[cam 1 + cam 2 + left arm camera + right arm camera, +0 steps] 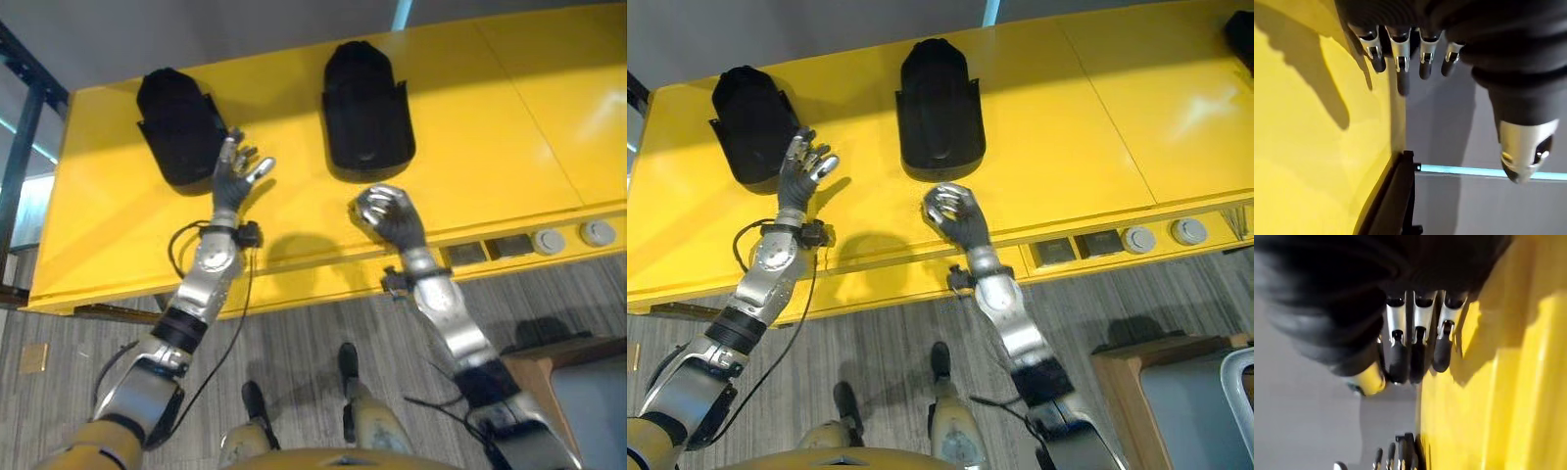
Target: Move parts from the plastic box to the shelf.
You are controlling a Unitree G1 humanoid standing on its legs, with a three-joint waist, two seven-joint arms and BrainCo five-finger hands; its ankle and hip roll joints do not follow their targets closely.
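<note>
Three black parts (178,125) (366,106), two round buttons (550,241) (597,233), two dark square panels (465,254) (509,246).

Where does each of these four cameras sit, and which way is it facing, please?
Left eye view: on the head, looking down at the yellow shelf and two black parts; both arms show, left hand open, right hand curled.
Right eye view: beside it, same scene.
Left wrist view: on the left wrist, looking along the relaxed fingers over the shelf's edge.
Right wrist view: on the right wrist, looking past curled fingers at the shelf.
All four share the yellow shelf.
</note>
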